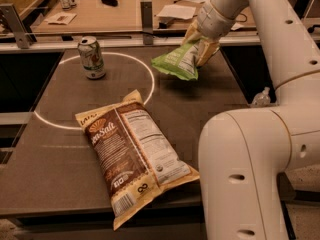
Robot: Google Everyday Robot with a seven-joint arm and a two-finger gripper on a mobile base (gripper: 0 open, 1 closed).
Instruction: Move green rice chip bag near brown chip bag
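The green rice chip bag (176,61) is small and light green with a white panel. It hangs in the air above the far right part of the table, held at its right end by my gripper (201,48), which is shut on it. The brown chip bag (133,154) is large, with a dark brown centre, cream-yellow edges and a white nutrition label. It lies flat at the near middle of the table, its lower end over the front edge. The green bag is well apart from it, further back and to the right.
A green-and-white drink can (91,57) stands upright at the far left, inside a white circle line (150,86) painted on the dark table (45,169). My arm's large white body (250,174) fills the near right. A wooden bench with clutter (110,9) lies behind the table.
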